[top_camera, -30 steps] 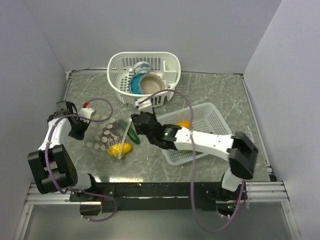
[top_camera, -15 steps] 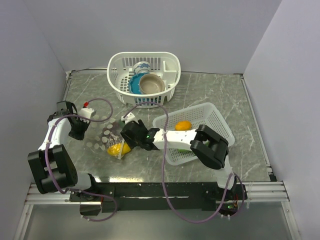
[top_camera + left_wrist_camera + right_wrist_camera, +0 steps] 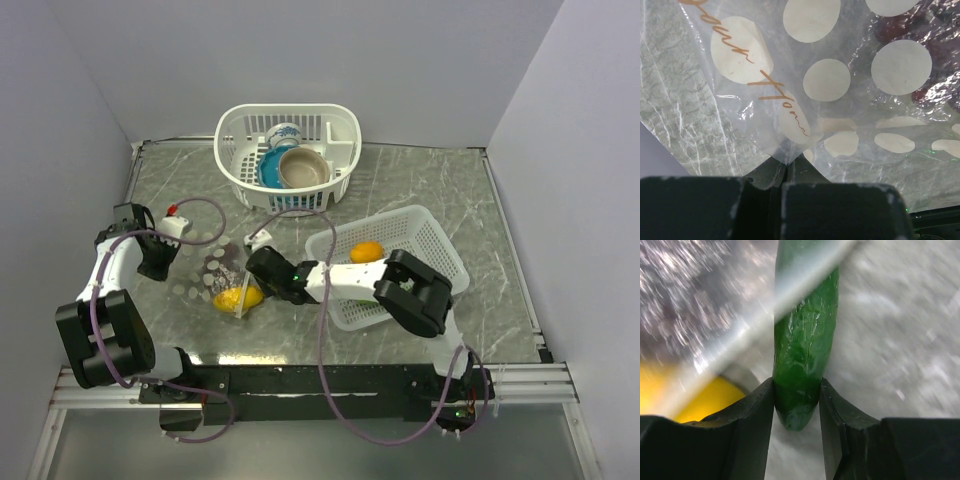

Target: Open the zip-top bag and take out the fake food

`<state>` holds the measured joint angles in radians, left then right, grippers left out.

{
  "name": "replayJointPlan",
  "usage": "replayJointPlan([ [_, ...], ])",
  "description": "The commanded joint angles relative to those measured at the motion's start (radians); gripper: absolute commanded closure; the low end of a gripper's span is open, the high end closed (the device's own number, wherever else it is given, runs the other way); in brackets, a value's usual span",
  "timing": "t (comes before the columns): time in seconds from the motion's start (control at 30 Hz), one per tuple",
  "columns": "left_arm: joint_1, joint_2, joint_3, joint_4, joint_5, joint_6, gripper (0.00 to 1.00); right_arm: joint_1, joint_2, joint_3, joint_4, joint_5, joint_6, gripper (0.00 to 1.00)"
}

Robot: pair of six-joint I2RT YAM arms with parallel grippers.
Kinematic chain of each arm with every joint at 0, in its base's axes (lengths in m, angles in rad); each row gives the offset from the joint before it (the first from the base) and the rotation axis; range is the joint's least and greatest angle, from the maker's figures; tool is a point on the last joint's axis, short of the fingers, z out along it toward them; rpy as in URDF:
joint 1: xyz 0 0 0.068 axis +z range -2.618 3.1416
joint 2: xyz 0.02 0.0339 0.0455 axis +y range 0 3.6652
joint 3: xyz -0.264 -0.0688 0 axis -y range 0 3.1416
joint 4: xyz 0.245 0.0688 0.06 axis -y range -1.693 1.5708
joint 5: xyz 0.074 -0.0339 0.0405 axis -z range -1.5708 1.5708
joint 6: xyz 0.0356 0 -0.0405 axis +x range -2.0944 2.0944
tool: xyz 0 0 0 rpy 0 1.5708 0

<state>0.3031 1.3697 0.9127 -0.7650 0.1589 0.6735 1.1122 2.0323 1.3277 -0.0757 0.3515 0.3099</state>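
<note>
The clear dotted zip-top bag [image 3: 215,275] lies on the table left of centre, with a yellow fruit [image 3: 238,297] at its mouth and dark purple grapes [image 3: 220,266] inside. My left gripper [image 3: 153,262] is shut on the bag's left corner [image 3: 787,155]; the grapes [image 3: 935,90] show through the plastic. My right gripper [image 3: 262,270] is at the bag's mouth, its jaws shut on a green cucumber piece [image 3: 802,355] whose far end runs under the whitish zip strip [image 3: 760,322]. The yellow fruit [image 3: 700,400] sits to its left. An orange fruit [image 3: 366,250] lies in the rectangular basket.
A white rectangular mesh basket [image 3: 425,240] stands right of centre, my right arm lying across its near side. A white oval basket [image 3: 233,160] at the back holds a blue bowl [image 3: 272,170] and a brown bowl [image 3: 303,168]. Walls close in left, right and behind.
My right gripper has moved down to the bag's mouth, and the arm has folded in. The left gripper has not moved.
</note>
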Motion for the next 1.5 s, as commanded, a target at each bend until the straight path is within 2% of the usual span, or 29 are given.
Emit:
replayJointPlan([
  [0.0,-0.001,-0.017,-0.006,0.012,-0.002,0.012,0.99,-0.005,-0.246,-0.111,-0.024,0.076,0.047,0.92],
  [0.2,-0.004,-0.012,-0.053,0.095,-0.088,-0.029,0.99,-0.009,-0.573,-0.248,-0.148,0.139,0.106,0.92],
  [0.37,-0.012,-0.014,-0.075,0.096,-0.096,-0.017,0.99,-0.052,-0.816,-0.465,-0.211,0.223,0.237,0.91],
  [0.43,-0.019,-0.023,-0.078,0.093,-0.084,-0.017,0.99,-0.109,-0.882,-0.530,-0.268,0.266,0.334,0.87],
  [0.53,-0.061,-0.023,-0.084,0.098,-0.073,-0.026,0.99,-0.194,-0.922,-0.600,-0.370,0.320,0.434,0.76],
  [0.57,-0.096,-0.011,-0.083,0.101,-0.088,-0.038,0.99,-0.205,-0.929,-0.613,-0.393,0.323,0.443,0.68],
  [0.6,-0.116,0.000,-0.080,0.110,-0.099,-0.048,0.99,-0.212,-0.938,-0.630,-0.394,0.325,0.439,0.43],
  [0.63,-0.133,0.011,-0.077,0.115,-0.105,-0.057,0.99,-0.212,-0.939,-0.630,-0.400,0.334,0.443,0.32],
  [0.67,-0.160,0.037,-0.057,0.115,-0.108,-0.075,0.99,-0.213,-0.940,-0.625,-0.412,0.343,0.443,0.13],
  [0.77,-0.202,0.096,-0.009,0.127,-0.145,-0.124,0.99,-0.166,-0.957,-0.587,-0.371,0.348,0.394,0.00],
  [0.93,-0.254,0.173,0.046,0.135,-0.156,-0.155,0.99,0.007,-0.930,-0.506,-0.181,0.382,0.189,0.00],
  [0.97,-0.260,0.196,0.055,0.139,-0.156,-0.160,0.99,0.030,-0.890,-0.496,-0.098,0.374,0.149,0.00],
  [1.1,-0.285,0.262,0.081,0.148,-0.194,-0.167,0.99,0.121,-0.740,-0.406,0.033,0.302,-0.049,0.00],
  [1.2,-0.297,0.310,0.107,0.151,-0.213,-0.169,0.99,0.147,-0.605,-0.333,0.073,0.227,-0.147,0.00],
  [1.47,-0.337,0.377,0.190,0.124,-0.216,-0.189,0.99,0.158,-0.289,-0.188,0.152,0.004,-0.229,0.00],
])
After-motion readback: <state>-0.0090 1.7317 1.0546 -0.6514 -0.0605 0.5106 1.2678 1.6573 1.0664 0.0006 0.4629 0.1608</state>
